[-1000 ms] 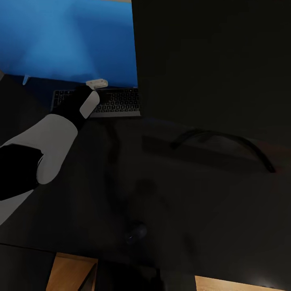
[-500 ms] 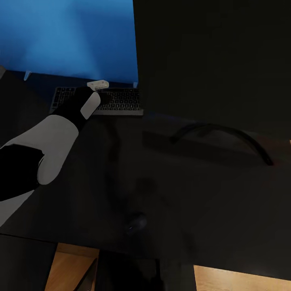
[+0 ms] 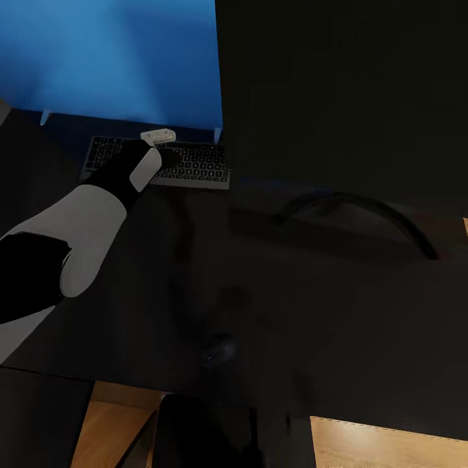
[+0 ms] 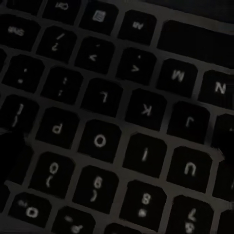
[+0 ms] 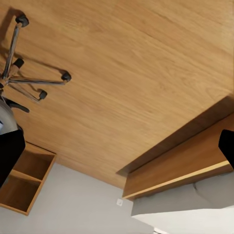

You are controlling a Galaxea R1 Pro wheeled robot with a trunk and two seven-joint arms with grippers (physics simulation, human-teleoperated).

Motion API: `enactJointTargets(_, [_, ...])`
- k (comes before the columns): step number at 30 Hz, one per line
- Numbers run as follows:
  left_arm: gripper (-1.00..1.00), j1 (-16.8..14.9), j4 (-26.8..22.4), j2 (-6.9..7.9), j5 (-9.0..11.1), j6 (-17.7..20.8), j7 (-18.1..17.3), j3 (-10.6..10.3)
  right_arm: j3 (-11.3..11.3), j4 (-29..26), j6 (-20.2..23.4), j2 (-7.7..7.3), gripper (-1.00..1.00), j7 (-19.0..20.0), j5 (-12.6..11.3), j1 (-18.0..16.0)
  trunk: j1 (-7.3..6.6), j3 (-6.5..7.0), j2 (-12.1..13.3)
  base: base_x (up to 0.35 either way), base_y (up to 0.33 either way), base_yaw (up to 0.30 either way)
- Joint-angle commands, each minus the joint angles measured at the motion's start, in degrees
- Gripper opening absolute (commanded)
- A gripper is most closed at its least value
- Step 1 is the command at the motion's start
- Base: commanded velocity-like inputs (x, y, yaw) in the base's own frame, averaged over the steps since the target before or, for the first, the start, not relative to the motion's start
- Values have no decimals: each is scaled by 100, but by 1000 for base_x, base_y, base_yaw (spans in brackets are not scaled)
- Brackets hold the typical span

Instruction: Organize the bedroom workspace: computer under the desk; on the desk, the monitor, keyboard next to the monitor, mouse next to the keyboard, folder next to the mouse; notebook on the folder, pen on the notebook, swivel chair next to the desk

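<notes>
You have the slim silver-grey keyboard (image 3: 159, 161) with matte black keys lying far left on the glossy black surface (image 3: 273, 305), just beside the flat monitor (image 3: 338, 97), the mouse (image 3: 218, 349) seemingly near its front edge, while your left tool (image 3: 159, 140) hovers over the keys, its opening impossible to tell.

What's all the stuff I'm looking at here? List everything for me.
Desk: one, black top, bright blue back panel.
Keyboard: one, silver-grey with black keys, at the desk's back, left of the monitor.
Monitor: one, black, on a curved stand.
Mouse: one, dark, near the desk's front edge.
Chair base: one, chrome with black casters, on the wood floor.
Left gripper: over the keyboard; open or shut unclear.
</notes>
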Motion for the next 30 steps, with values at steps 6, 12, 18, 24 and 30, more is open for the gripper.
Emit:
enactJointTargets(6, [100,0,100,10,126,13,47,-22,32,-8,-5,-9,100,11,-78,2,3,-7,-7,-137,0,0])
enactJointTargets(12, [100,5,97,13,126,14,46,-22,35,-8,-3,-9,100,11,-87,2,3,-7,-7,-49,0,0])
enactJointTargets(18, [100,5,95,25,129,11,46,-22,34,-8,-2,-9,100,11,-84,2,3,-7,-7,-203,0,0])
enactJointTargets(24, [100,7,94,32,128,8,53,-22,33,-8,-2,-9,100,11,-83,2,3,-7,-7,-36,0,0])
enactJointTargets(30, [100,5,93,42,133,14,50,-22,32,-6,-2,-9,100,11,-83,2,3,-7,-7,-151,0,0])
